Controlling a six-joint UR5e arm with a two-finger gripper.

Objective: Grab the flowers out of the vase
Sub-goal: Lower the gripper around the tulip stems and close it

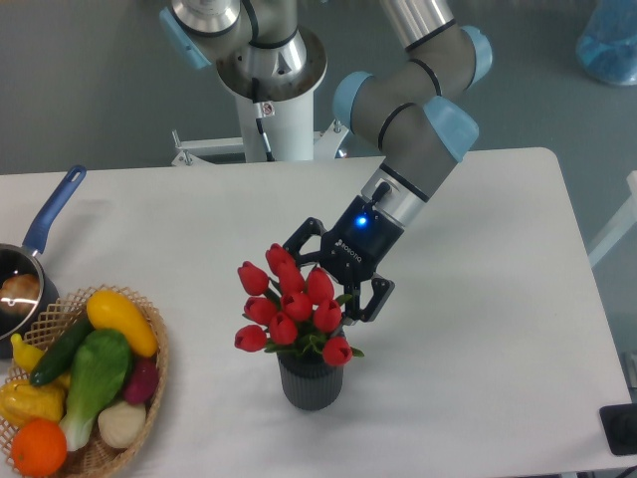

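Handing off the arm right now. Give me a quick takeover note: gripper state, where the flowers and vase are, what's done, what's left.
Gripper: open, lowered behind the flowers, fingers around the bunch's far side, not closed on anything.
Flowers: still standing in the vase, mid-table near the front edge.
Done: approach to the bunch.
Left: close on the stems or bunch, lift it clear of the vase.

We see a white rectangular table with rounded corners on a dull grey floor, and a crumpled translucent blue plastic bag at upper right.
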